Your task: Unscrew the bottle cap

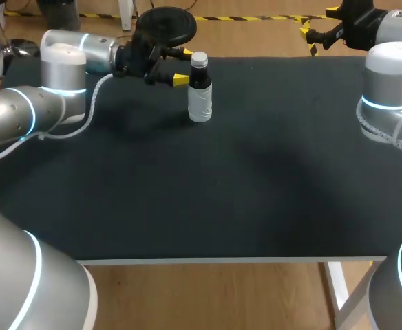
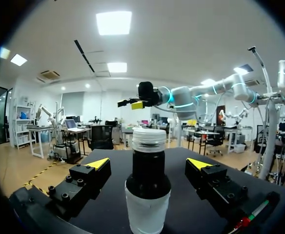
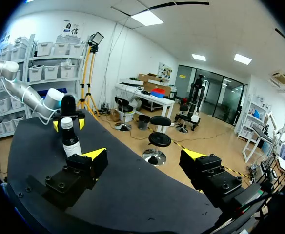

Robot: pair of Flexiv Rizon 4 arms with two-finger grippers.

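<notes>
Bottle [image 1: 199, 96] upright, upper middle of frame. My left claw [image 1: 183, 67] gapes around its neck, touching nothing; I should close squarely below the cap [image 1: 199, 60]. Right claw [image 3: 145, 156] wide open, empty, upper right.

bottle [image 1: 199, 96] upright on table [image 1: 256, 172] | left jaws spread, just beside it

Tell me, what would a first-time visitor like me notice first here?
A small dark bottle with a white label and pale cap stands upright on the black table, toward its far edge. The open, yellow-tipped fingers of the left gripper flank it without touching, while the right gripper hangs open by the far right corner.
</notes>
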